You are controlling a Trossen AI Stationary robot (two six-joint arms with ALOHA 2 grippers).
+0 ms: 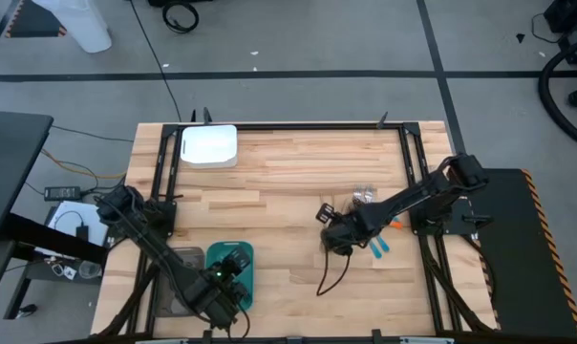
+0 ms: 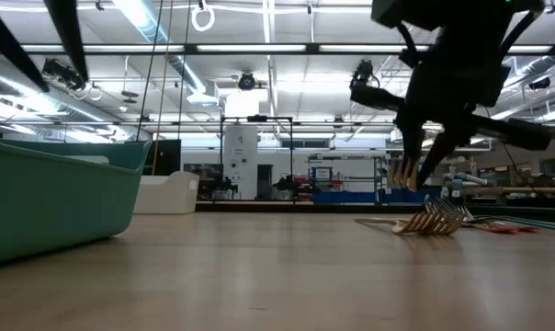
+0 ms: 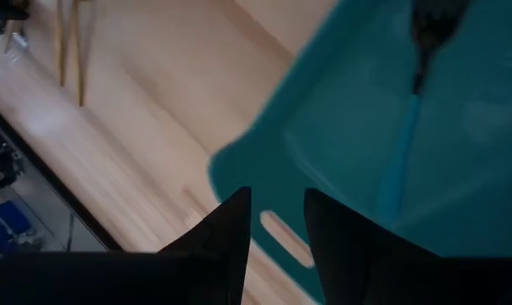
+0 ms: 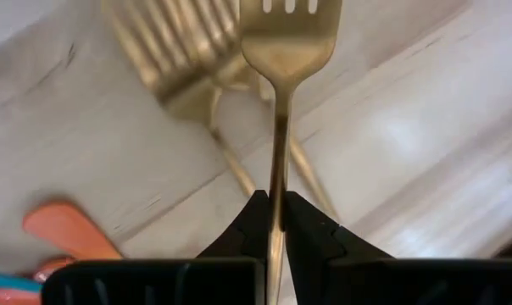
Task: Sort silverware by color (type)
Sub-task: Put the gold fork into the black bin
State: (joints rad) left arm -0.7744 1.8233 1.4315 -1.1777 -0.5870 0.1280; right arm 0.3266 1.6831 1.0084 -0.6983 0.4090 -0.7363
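Note:
My right gripper [image 4: 275,212] is shut on a gold fork [image 4: 288,34] and hovers over the table's right half [image 1: 336,234]. Below it, more gold forks [image 4: 180,59] lie in a loose pile on the wood [image 2: 434,221]. An orange piece [image 4: 65,229] lies beside them. My left gripper [image 3: 277,212] is open and holds nothing. It hangs over the far end of the teal tray [image 3: 459,195], in which a teal-handled fork [image 3: 400,161] lies flat. My right gripper pinches the gold fork's slim handle [image 4: 277,169] between its two fingers, coming from above and lying along the handle. The tines point away from the fingers. In the low view the fork [image 2: 404,173] is lifted clear of the table and hangs below the gripper.
A white tray [image 1: 209,145] stands at the far left. A grey tray [image 1: 179,277] sits left of the teal tray [image 1: 243,256] at the near edge. Silver pieces [image 1: 367,195], orange pieces [image 1: 395,225] and teal pieces [image 1: 379,248] lie on the right. Bare wood spans the middle.

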